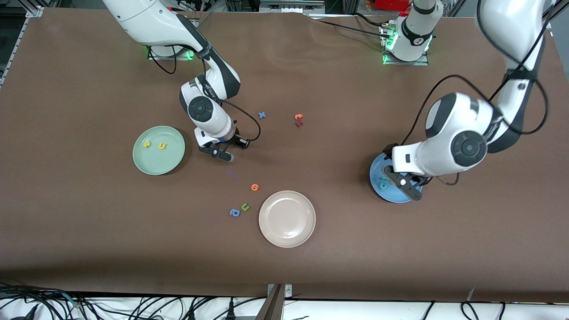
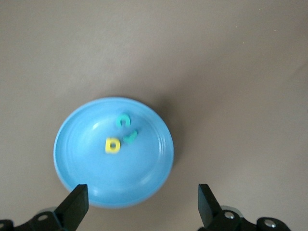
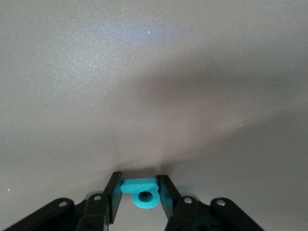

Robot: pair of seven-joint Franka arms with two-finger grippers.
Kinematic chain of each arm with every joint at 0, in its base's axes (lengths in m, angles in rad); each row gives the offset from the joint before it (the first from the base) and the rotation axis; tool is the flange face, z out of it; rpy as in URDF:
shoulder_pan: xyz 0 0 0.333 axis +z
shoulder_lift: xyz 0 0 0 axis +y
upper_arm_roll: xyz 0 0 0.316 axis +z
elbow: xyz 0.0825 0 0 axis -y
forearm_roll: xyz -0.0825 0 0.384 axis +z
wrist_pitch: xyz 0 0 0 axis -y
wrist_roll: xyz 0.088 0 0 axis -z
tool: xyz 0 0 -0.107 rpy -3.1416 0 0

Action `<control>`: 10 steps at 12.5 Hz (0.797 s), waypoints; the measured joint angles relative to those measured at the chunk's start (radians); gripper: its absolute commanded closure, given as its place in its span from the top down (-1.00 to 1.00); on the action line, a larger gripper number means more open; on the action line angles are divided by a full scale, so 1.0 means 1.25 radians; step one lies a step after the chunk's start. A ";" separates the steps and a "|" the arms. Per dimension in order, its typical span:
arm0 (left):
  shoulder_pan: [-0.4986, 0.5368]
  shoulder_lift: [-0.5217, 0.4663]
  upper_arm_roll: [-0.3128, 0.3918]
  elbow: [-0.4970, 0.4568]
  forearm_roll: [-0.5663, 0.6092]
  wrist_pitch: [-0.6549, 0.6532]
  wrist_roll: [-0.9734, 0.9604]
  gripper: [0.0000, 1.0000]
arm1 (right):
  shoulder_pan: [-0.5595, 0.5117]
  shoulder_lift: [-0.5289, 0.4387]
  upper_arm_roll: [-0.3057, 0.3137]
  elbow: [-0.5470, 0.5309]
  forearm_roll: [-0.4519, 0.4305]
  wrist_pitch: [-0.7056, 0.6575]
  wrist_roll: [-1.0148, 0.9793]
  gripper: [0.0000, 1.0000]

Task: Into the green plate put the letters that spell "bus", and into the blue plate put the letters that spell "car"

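The teal "b" (image 3: 143, 192) is pinched between the fingers of my right gripper (image 3: 142, 195), which is shut on it. That right gripper (image 1: 222, 154) is low over bare table beside the green plate (image 1: 171, 162), on the plate's left-arm side. A yellow "s" (image 1: 147, 144) and a yellow "u" (image 1: 162, 146) lie in the green plate. My left gripper (image 2: 142, 207) hangs open over the edge of the blue plate (image 2: 82, 163) with nothing between its fingers. In that plate lie a teal "c" (image 2: 123, 120), a teal "r" (image 2: 131, 137) and a yellow "a" (image 2: 112, 145). In the front view the left gripper (image 1: 406, 184) covers part of the blue plate (image 1: 377, 174).
A beige-white plate (image 1: 287, 218) sits nearer the front camera, mid-table. Beside it lie an orange letter (image 1: 254, 187), a green "u" (image 1: 245, 206) and a blue "a" (image 1: 234, 213). A blue "x" (image 1: 262, 115) and red-orange letters (image 1: 298, 120) lie farther back.
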 measured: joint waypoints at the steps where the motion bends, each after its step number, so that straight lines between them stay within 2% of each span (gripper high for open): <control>1: 0.000 -0.036 -0.010 0.004 0.000 -0.052 -0.068 1.00 | 0.000 0.000 0.000 0.000 0.000 0.000 0.000 -0.67; 4: -0.004 -0.158 -0.034 0.008 0.000 -0.165 -0.258 1.00 | 0.000 -0.009 -0.012 0.006 -0.001 -0.042 -0.003 -0.67; 6: -0.005 -0.235 -0.010 0.009 0.000 -0.173 -0.289 1.00 | -0.001 -0.040 -0.043 0.027 -0.002 -0.139 -0.038 -0.67; 8: -0.025 -0.297 0.056 0.009 0.000 -0.165 -0.275 1.00 | -0.002 -0.081 -0.090 0.058 -0.002 -0.269 -0.109 -0.67; 10: -0.107 -0.333 0.167 0.009 -0.003 -0.142 -0.242 1.00 | -0.003 -0.117 -0.159 0.078 -0.002 -0.375 -0.223 -0.67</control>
